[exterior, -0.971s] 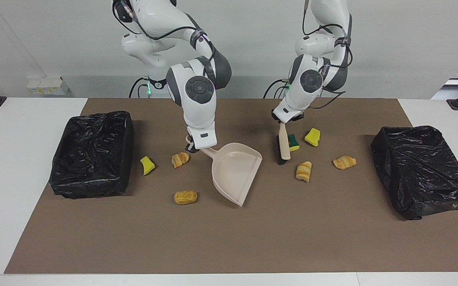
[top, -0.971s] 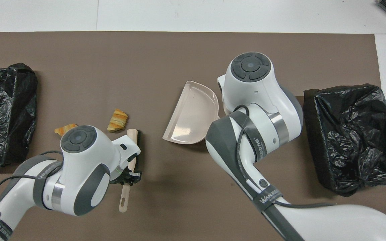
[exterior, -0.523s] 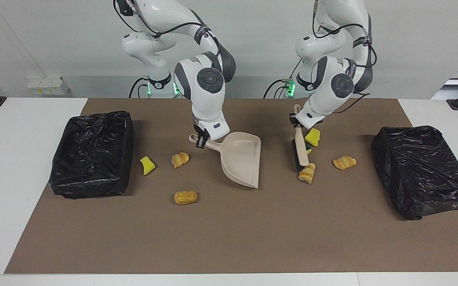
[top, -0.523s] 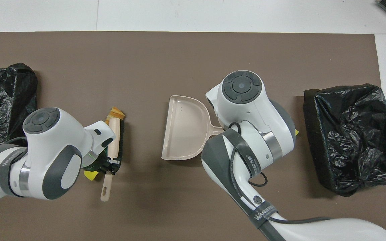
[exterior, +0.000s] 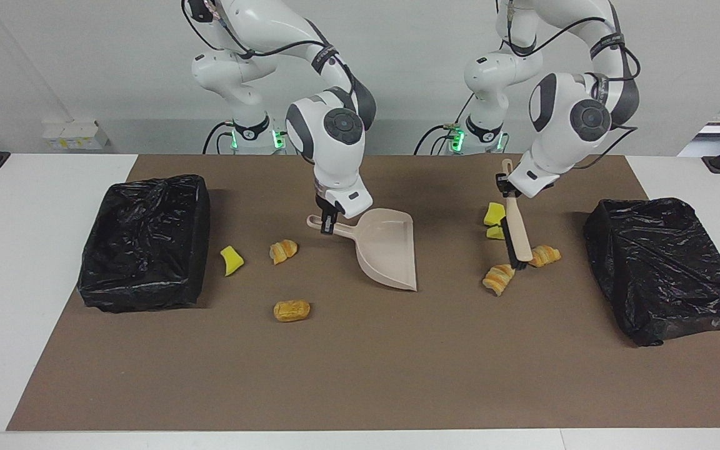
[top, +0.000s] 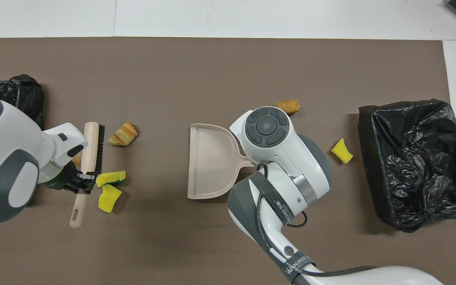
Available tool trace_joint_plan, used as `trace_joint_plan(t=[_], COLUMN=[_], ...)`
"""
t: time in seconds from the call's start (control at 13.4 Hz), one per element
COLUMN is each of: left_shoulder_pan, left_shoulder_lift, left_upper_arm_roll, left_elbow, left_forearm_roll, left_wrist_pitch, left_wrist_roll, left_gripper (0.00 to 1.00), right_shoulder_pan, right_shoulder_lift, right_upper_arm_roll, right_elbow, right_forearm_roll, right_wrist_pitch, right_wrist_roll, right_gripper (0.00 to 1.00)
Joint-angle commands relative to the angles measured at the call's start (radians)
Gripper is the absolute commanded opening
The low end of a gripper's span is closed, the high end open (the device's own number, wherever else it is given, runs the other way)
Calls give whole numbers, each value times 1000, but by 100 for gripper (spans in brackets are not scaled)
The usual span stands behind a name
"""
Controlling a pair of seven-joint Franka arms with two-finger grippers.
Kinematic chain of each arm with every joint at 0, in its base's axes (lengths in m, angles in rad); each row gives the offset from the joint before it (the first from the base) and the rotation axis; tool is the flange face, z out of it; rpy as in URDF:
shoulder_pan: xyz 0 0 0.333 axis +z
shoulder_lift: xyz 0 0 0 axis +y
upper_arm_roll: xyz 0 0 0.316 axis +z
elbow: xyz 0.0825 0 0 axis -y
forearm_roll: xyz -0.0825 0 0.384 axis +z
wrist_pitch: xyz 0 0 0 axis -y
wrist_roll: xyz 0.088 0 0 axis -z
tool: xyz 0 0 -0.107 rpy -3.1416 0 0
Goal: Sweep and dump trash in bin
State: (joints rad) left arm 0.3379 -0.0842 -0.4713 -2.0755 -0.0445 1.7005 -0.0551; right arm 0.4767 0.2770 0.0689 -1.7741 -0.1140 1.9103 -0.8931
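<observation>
My right gripper (exterior: 329, 222) is shut on the handle of the beige dustpan (exterior: 390, 251), whose mouth lies on the mat facing the left arm's end. My left gripper (exterior: 509, 186) is shut on the beige brush (exterior: 516, 232); its black bristles hang in the air near two striped pastry pieces (exterior: 499, 279) (exterior: 545, 255). Two yellow sponge chunks (exterior: 493, 214) (exterior: 495, 233) lie beside the brush, nearer to the robots. Toward the right arm's end lie more trash: a yellow sponge (exterior: 232, 259) and two pastries (exterior: 284, 250) (exterior: 291, 310). In the overhead view the right gripper is hidden under its arm.
A bin lined with a black bag (exterior: 144, 240) stands at the right arm's end of the brown mat, and another (exterior: 666, 269) at the left arm's end. The bare mat (exterior: 360, 375) stretches away from the robots. The overhead view shows the dustpan (top: 210, 166) and brush (top: 89, 154).
My left arm has carried the brush toward its own end of the table, past the sponges, and one pastry shifted with it. The dustpan has turned and slid a little the same way.
</observation>
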Motion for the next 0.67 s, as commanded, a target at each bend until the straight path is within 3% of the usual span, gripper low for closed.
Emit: trace_joint_plan(t=[0.0, 0.22, 0.6], left_shoulder_pan=[7, 15, 67], left_shoulder_lift=[-16, -16, -15], left_upper_arm_roll=[61, 109, 118], left_elbow=[-5, -46, -162], left_forearm_roll=[23, 121, 152], left_wrist_pitch=[-2, 37, 151], left_wrist_roll=[52, 54, 5], left_gripper=[0, 0, 0], right_shoulder_pan=[10, 40, 39], right_shoulder_lift=[-30, -39, -41], right_upper_arm_roll=[3, 3, 3], right_elbow=[-31, -31, -33], right_forearm_roll=[-24, -23, -21], right_wrist_pitch=[4, -49, -56], right_wrist_roll=[-44, -29, -26], right_gripper=[0, 0, 0])
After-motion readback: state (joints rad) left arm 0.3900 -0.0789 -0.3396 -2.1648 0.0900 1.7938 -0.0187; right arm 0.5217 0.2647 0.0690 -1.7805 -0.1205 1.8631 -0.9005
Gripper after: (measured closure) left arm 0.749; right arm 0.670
